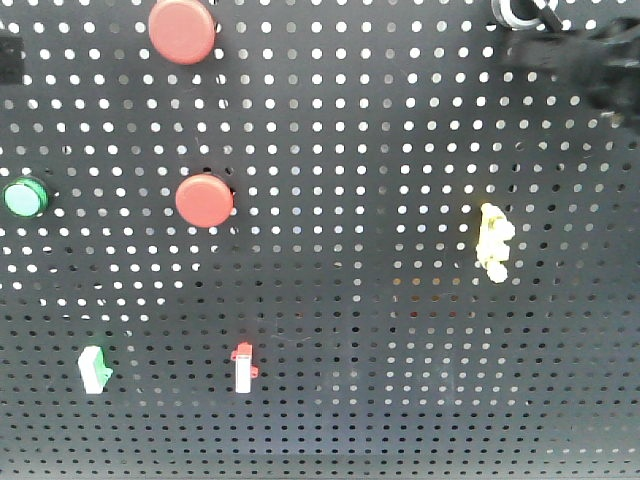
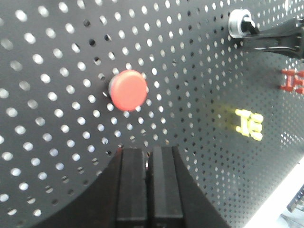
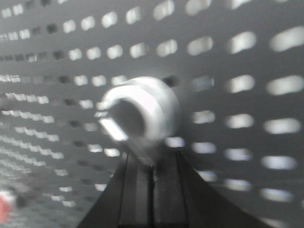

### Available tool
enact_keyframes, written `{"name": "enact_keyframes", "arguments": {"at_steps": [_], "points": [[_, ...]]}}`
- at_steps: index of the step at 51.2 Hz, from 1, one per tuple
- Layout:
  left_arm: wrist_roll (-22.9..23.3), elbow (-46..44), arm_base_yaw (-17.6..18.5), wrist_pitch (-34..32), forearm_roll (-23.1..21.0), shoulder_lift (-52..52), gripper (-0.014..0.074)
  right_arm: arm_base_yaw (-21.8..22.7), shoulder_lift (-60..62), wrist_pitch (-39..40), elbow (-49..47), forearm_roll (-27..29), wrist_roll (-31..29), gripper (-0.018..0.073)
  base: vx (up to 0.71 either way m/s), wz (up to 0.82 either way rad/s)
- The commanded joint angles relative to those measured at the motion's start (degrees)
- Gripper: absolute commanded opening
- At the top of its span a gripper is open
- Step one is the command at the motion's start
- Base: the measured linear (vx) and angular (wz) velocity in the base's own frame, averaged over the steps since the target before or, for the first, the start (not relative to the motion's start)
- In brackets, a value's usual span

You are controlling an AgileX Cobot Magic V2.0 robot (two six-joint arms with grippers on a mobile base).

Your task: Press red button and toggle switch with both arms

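A black pegboard [image 1: 380, 330] carries two red buttons, an upper one [image 1: 181, 30] and a lower one [image 1: 204, 200]. In the left wrist view my left gripper [image 2: 147, 151] is shut and empty, its tips just below one red button [image 2: 128, 90] and apart from it. My right arm [image 1: 590, 65] is a dark blurred shape at the top right, by a silver round switch [image 1: 518, 10]. In the right wrist view my right gripper [image 3: 153, 164] is shut, its tips right under the silver switch [image 3: 142, 111]. The picture is blurred, so contact is unclear.
The board also holds a green button [image 1: 24, 198], a green toggle [image 1: 94, 368], a red toggle [image 1: 243, 368] and a yellow toggle [image 1: 494, 241]. The left wrist view shows the yellow toggle [image 2: 249, 122], red toggle [image 2: 292, 80], silver switch [image 2: 240, 23] and right arm [image 2: 280, 42].
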State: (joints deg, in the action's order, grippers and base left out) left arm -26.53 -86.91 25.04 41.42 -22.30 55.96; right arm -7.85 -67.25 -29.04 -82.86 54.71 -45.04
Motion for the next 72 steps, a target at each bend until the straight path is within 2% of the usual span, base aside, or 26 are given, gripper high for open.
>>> {"name": "enact_keyframes", "arguments": {"at_steps": [1, 5, 10, 17, 21, 27, 29, 32, 38, 41, 44, 47, 51, 57, 64, 71, 72], "points": [[0.5, -1.3, 0.1, -4.8, -0.9, -0.5, 0.0001, 0.7, 2.9, 4.1, -1.5, -0.6, 1.2, -0.0003, 0.0, 0.0], [0.6, -1.3, 0.1, -4.8, -0.9, -0.5, 0.0001, 0.7, 5.0, 1.7, -1.5, -1.8, 3.3, -0.0003, 0.0, 0.0], [0.6, -1.3, 0.1, -4.7, -0.9, -0.5, 0.0001, 0.7, 7.7, -0.5, -1.5, -7.8, 8.9, -0.0003, 0.0, 0.0], [0.7, -1.3, 0.1, -2.4, -0.9, -0.5, 0.0001, 0.7, 11.2, -3.6, -1.4, -23.9, 21.4, -0.0003, 0.0, 0.0], [2.5, -1.3, 0.1, 0.1, -0.4, -0.5, 0.0001, 0.7, 13.6, -5.5, -1.4, -34.0, 28.3, -0.0003, 0.0, 0.0], [8.5, -1.3, 0.1, 3.9, 6.6, -0.5, 0.0001, 0.7, 17.1, -11.2, -1.4, -47.9, 36.0, -0.0003, 0.0, 0.0], [11.3, -1.3, 0.1, 6.2, 10.8, -0.5, 0.0001, 0.7, 18.4, -13.4, -1.4, -50.3, 37.4, -0.0003, 0.0, 0.0], [18.0, -1.3, 0.1, 10.1, 18.1, -0.5, 0.0001, 0.7, 20.4, -16.0, -1.4, -53.8, 38.7, -0.0003, 0.0, 0.0], [29.8, -1.3, 0.1, 20.2, 34.3, 0.2, 0.0001, 0.7, 24.5, -17.8, 0.1, -55.9, 39.8, -0.0003, 0.0, 0.0], [33.5, -1.1, 0.1, 25.2, 39.8, 0.4, 0.0001, 0.7, 27.8, -17.4, 4.0, -56.0, 40.1, -0.0003, 0.0, 0.0], [35.4, 0.9, 0.1, 27.1, 45.5, 0.5, 0.0001, 0.7, 31.2, -16.4, 9.0, -56.0, 40.6, -0.0003, 0.0, 0.0], [35.7, 4.5, 0.1, 26.4, 48.5, -1.0, 0.0001, 0.7, 35.0, -14.1, 14.2, -56.0, 40.7, -0.0003, 0.0, 0.0], [36.0, 11.3, 0.1, 22.7, 49.6, -4.2, 0.0001, 0.7, 40.2, -9.9, 22.1, -56.0, 40.7, -0.0003, 0.0, 0.0], [37.9, 24.5, 0.1, 12.8, 49.6, -12.3, 0.0001, 0.7, 48.7, -4.5, 32.2, -55.6, 40.7, -0.0003, 0.0, 0.0], [41.2, 39.0, 0.1, 3.1, 49.6, -23.5, 0.0001, 0.7, 56.0, -2.6, 39.5, -54.0, 40.7, -0.0003, 0.0, 0.0], [41.2, 48.6, 0.1, -2.6, 49.6, -36.6, 0.0001, 0.7, 61.4, -2.6, 44.7, -54.4, 40.7, -0.0003, 0.0, 0.0], [41.1, 52.4, 0.1, -3.7, 49.6, -45.3, 0.0001, 0.7, 63.2, -2.6, 47.9, -54.2, 40.7, -0.0003, 0.0, 0.0]]}}
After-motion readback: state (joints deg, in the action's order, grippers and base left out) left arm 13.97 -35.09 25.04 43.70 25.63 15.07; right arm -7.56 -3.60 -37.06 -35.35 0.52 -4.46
